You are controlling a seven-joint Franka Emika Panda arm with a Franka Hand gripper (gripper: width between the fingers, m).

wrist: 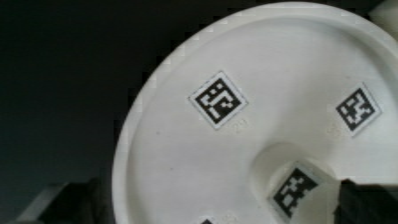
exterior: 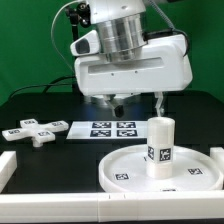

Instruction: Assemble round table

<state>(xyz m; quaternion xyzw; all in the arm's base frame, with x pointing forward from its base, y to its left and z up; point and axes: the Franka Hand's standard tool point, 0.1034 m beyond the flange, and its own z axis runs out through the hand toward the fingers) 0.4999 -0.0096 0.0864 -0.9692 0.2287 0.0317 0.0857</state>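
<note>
Farthest toward the exterior view's left, well away from my gripper and lower than it, the cross-shaped base piece lies flat on the black table. It is apart from everything else. A white rail sits nearer the camera at that same edge.

Next comes the marker board, flat on the table, below my gripper and a little to the exterior view's left of it. It lies just beside the far rim of the round disc.

My gripper hangs above the table with its two fingers spread apart and nothing between them. It touches no part.

Below my gripper, toward the exterior view's right, the round disc rests flat on the table with its rim up and several tags on its face. The cylinder leg stands upright on the disc, almost directly under the finger on the exterior view's right and clear of it.

In the wrist view the disc fills most of the picture, with the tagged leg rising from it. The dark shapes at the near corners are too blurred to tell.
</note>
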